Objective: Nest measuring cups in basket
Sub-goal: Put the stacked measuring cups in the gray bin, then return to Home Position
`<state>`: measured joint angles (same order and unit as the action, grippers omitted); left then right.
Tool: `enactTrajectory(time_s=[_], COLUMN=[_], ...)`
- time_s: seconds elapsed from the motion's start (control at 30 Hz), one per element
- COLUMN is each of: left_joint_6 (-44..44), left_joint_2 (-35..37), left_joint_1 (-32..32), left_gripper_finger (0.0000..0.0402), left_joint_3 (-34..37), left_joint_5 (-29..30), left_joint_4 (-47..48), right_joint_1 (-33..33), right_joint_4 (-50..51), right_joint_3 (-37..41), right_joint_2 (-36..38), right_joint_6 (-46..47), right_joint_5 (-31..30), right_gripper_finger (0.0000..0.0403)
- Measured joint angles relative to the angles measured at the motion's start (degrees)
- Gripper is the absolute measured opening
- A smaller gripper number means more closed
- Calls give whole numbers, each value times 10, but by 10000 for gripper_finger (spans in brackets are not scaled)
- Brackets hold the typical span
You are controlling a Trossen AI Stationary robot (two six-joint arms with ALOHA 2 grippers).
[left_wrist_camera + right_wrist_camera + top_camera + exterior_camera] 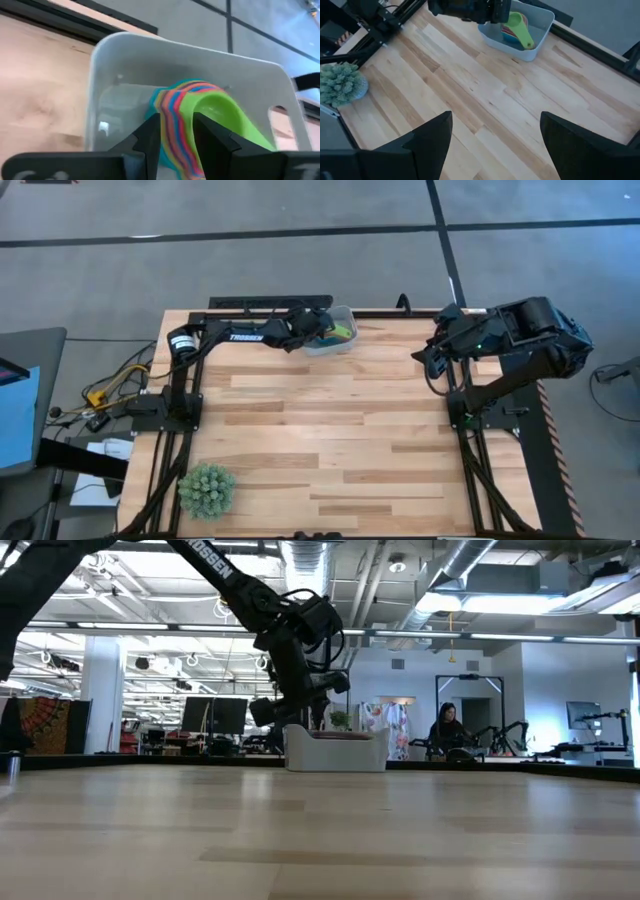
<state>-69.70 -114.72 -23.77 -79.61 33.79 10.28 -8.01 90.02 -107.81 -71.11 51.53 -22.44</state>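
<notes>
The pale translucent basket (346, 340) stands at the table's far edge, near the middle. In it lies a nested stack of measuring cups (172, 107), with striped coloured rims and the green cup (519, 29) on top. My left gripper (176, 124) reaches into the basket from the table's left and is shut on the stack; it also shows in the high view (317, 330). My right gripper (495, 140) is open and empty, held above the table's far right part (428, 362). My left gripper pinches the side wall of the nested stack (175, 140). One finger (150, 137) is outside the striped rims and the other (212, 140) is inside the green bowl. The fingers slant down into the basket from the table's left. Whether the stack rests on the basket's floor is hidden.
A spiky green ball plant (207, 488) stands at the near left corner. Dark frame rails (470, 470) run along the table's left, right and far edges. The wide middle of the wooden top (330, 440) is bare. A person (445, 730) sits far off in the room behind.
</notes>
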Motion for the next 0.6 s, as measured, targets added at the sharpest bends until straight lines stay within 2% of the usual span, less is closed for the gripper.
enactTrajectory(time_s=[0.33,0.6], left_joint_6=[20,114], left_joint_2=[1,43], left_joint_1=[-1,-1], left_gripper_finger=[100,108], left_joint_3=[-1,0], left_joint_5=[-14,-18], left_joint_4=[1,19], right_joint_1=[0,0], right_joint_4=[0,-2], right_joint_3=[0,6], right_joint_2=[0,-1], right_joint_6=[-5,-7], right_joint_5=[-4,-52], right_gripper_finger=[322,322])
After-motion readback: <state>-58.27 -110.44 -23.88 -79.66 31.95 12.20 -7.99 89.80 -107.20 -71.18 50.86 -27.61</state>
